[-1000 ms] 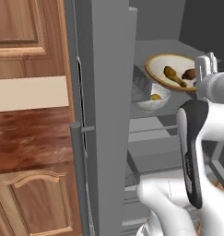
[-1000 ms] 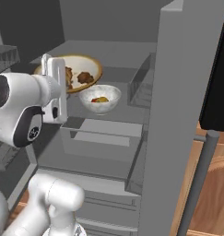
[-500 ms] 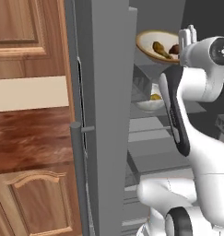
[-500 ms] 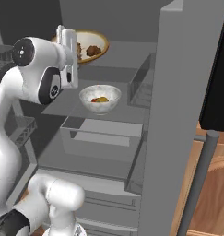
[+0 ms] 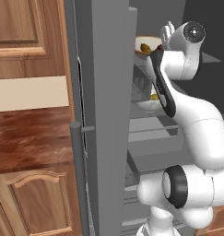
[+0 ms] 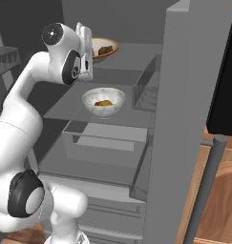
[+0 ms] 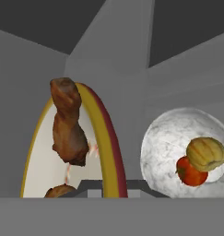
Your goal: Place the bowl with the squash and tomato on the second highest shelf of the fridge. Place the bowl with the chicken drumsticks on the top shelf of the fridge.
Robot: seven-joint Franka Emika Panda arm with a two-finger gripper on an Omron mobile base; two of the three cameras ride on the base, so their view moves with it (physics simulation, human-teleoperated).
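A: Right base view: fridge (image 6: 194,95) open, white bowl (image 6: 103,102) already on the second shelf.
B: And the drumstick dish (image 6: 104,47)?
A: At top-shelf level, its rim pinched in the closed gripper (image 6: 87,42). Next, I'd judge: set it down flat, release.

Cream drumstick dish (image 6: 104,48) at top shelf height; white squash-tomato bowl (image 6: 103,102) on shelf below.

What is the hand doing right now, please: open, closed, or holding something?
Hand: closed on the rim of the bowl with the chicken drumsticks, holding it at top-shelf height inside the fridge.
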